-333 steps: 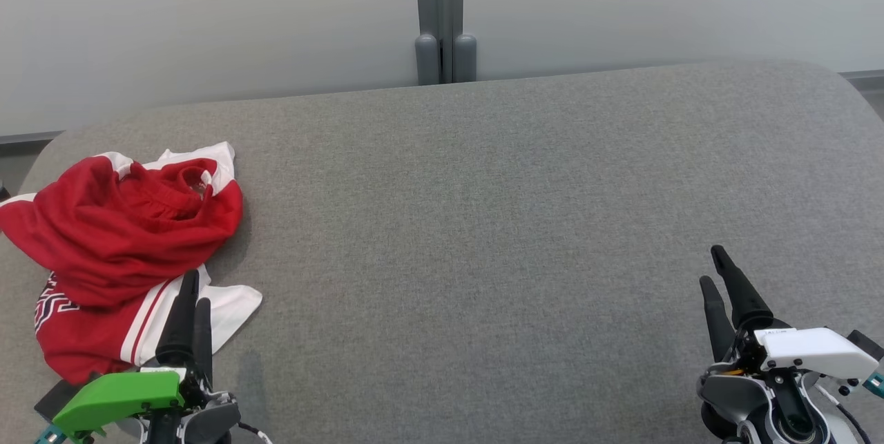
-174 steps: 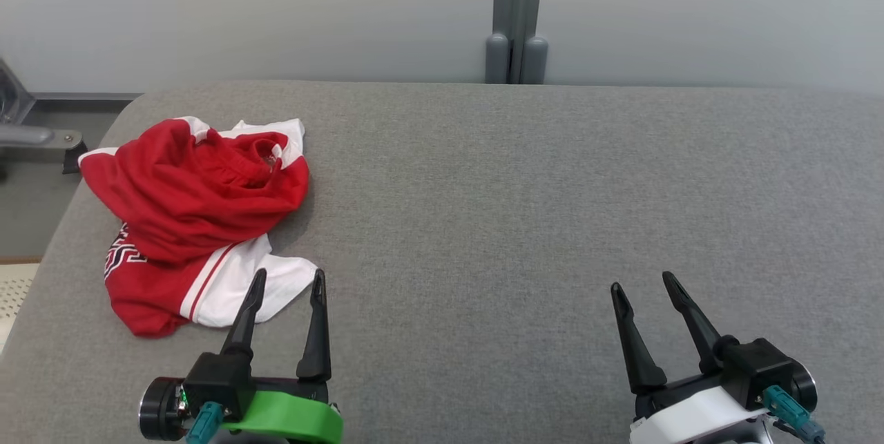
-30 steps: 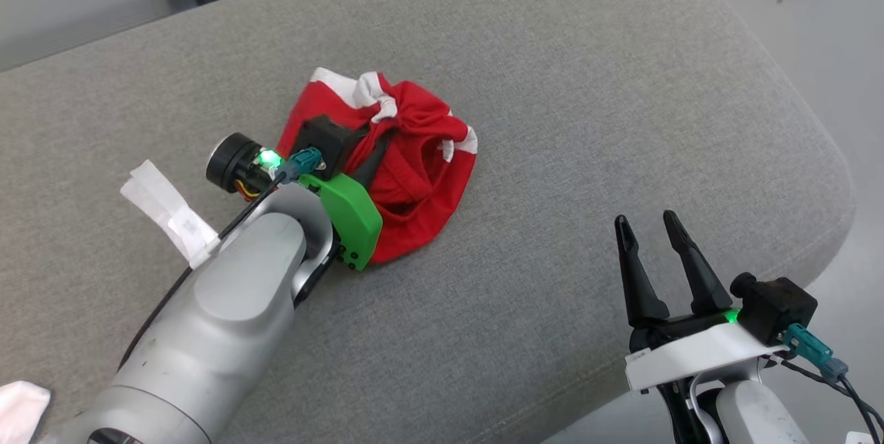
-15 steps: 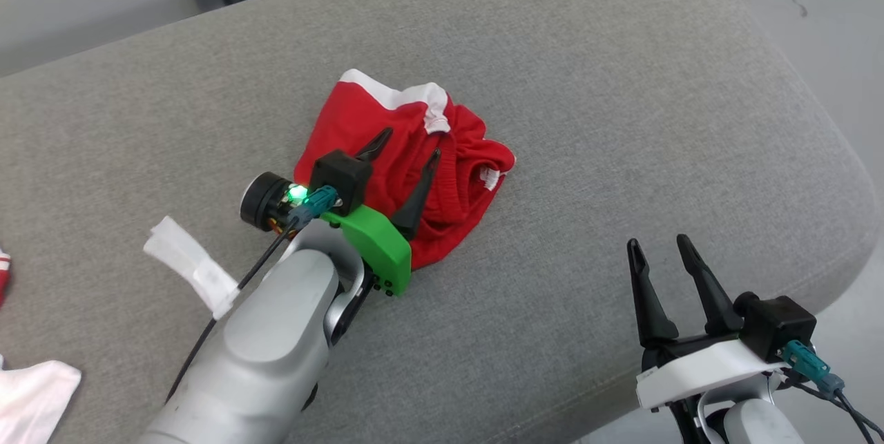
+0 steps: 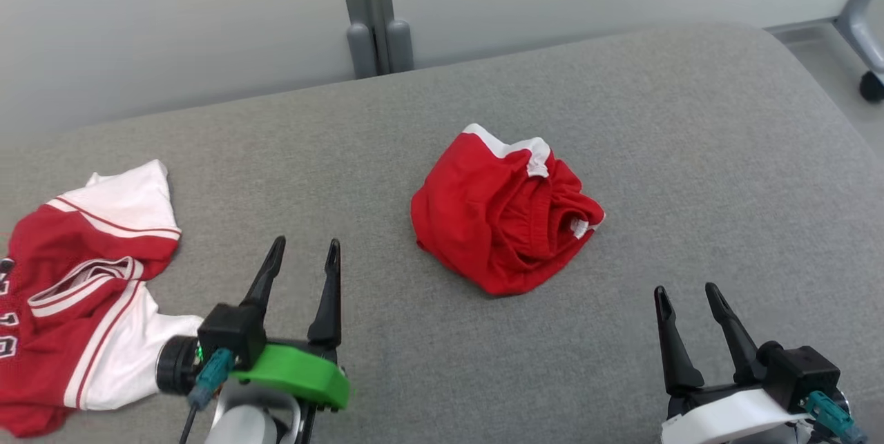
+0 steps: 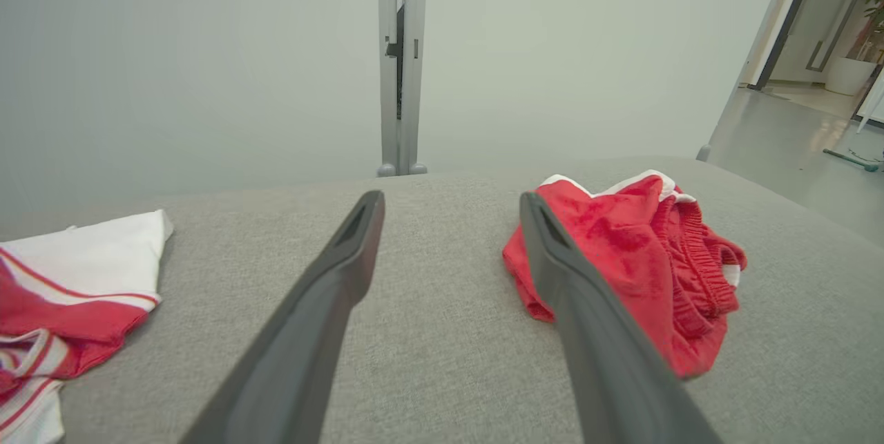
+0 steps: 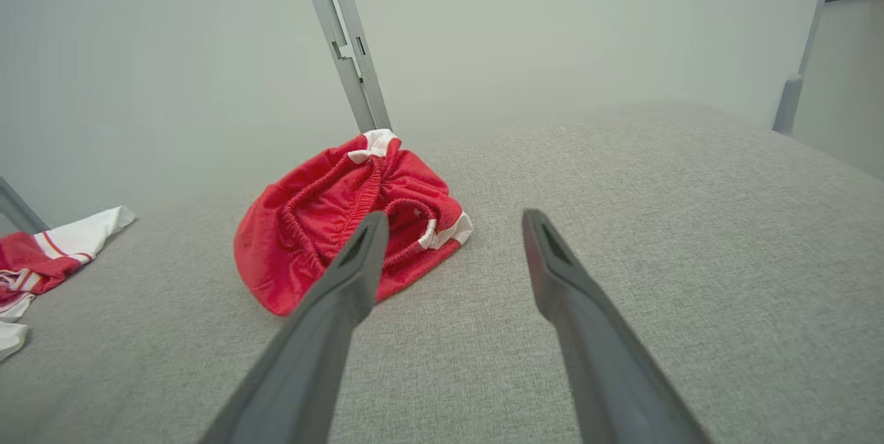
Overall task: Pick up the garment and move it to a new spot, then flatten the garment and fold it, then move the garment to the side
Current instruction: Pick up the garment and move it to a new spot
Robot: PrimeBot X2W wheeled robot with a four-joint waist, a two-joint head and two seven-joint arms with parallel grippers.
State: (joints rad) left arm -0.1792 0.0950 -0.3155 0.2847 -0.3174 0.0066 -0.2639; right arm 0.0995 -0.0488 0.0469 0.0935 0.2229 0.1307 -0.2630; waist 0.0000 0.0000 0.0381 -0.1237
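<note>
With left gripper [image 5: 306, 242] and right gripper [image 5: 685, 288] spread empty, we judge the crumpled red fabric shorts [image 5: 483, 223] limp and light, best pinched at the elastic waistband [image 5: 552, 213].

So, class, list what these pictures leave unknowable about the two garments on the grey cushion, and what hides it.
1. Red shorts: heaped; own folds hide the legs and underside, every view.
2. Jersey: head view's left edge cuts it; its print is unreadable.
3. Left wrist view: a finger of the left gripper covers the shorts' near edge.
</note>
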